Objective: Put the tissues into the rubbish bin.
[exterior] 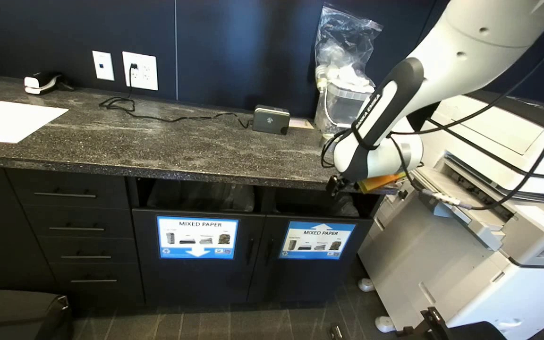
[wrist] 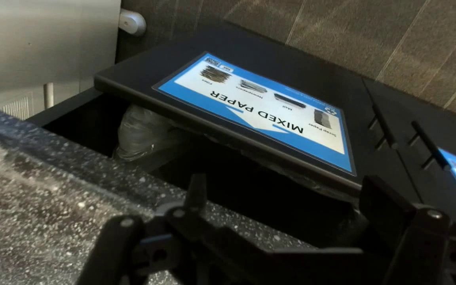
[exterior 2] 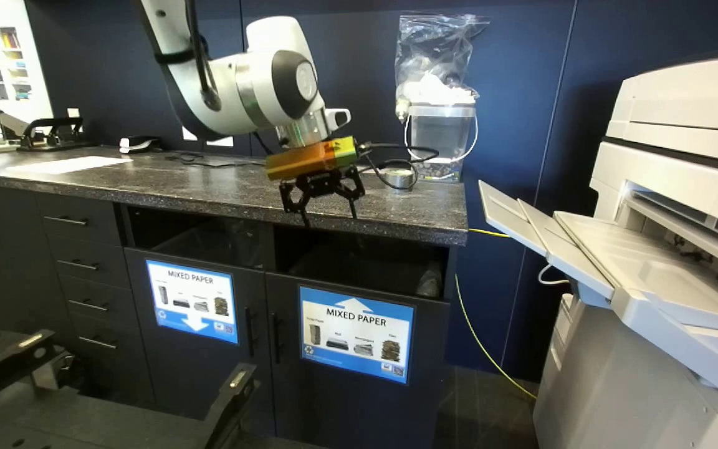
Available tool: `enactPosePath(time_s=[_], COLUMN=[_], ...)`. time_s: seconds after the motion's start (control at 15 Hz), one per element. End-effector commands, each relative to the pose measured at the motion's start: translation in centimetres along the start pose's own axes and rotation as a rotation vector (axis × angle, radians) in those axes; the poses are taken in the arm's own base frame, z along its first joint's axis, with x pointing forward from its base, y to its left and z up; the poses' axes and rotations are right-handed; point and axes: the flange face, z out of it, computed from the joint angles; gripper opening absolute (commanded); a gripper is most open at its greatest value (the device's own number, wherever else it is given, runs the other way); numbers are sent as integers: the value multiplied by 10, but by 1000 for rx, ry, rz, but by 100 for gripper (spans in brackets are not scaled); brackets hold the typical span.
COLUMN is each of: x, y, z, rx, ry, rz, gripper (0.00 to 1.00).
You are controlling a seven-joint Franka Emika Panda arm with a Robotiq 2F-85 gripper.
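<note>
The jaws stand wide apart, holding nothing, near the edge of the tabletop (exterior 2: 200, 186), above the rubbish bin (exterior 2: 353, 269) nearer the printer (exterior 2: 658, 249). At the back, white crumpled material (exterior 2: 437, 92) tops a clear tub (exterior 2: 439, 134); I cannot tell whether that is the tissues.

"See the up-arrow rubbish bin (exterior 2: 359, 271)?"
"Yes, beside a down-arrow bin (exterior: 201, 197) under the countertop (exterior: 182, 146), both marked MIXED PAPER, both open at the top."
"Inside the up-arrow one?"
"Clear liner (wrist: 143, 134) bunched at one end; deeper, too dark to tell."
</note>
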Motion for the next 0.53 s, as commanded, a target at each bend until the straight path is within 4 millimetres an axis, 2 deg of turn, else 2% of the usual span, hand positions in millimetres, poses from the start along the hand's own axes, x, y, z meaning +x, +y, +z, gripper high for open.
enactPosePath(time_s=[0.0, 0.27, 0.47], x=[-6, -2, -9], y=[3, 6, 5], z=[-75, -153, -210], rx=[-16, -27, -24], ry=[-32, 8, 23], rz=[-33, 10, 58], gripper=[100, 100, 100])
